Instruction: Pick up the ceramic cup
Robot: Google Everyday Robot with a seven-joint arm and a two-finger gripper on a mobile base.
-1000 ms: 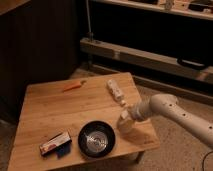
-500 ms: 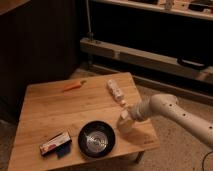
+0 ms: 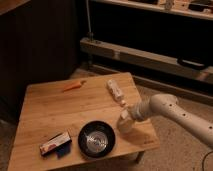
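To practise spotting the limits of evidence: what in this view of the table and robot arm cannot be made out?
Ceramic cup: camera view, partly covered by the gripper, which sits over it at the table's right side beside the black bowl; contact unclear.
Box: camera view, print too small to read.
Arm: camera view, cut off by the right edge.

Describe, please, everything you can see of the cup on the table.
The cup is small, plain and white, ceramic by its look, with no handle showing. It seems to stand upright near the right edge of the table, right of the black bowl and nearer the camera than the lying white bottle. The gripper is right at it from the right side, hiding part of it; whether it grips the cup I cannot tell.
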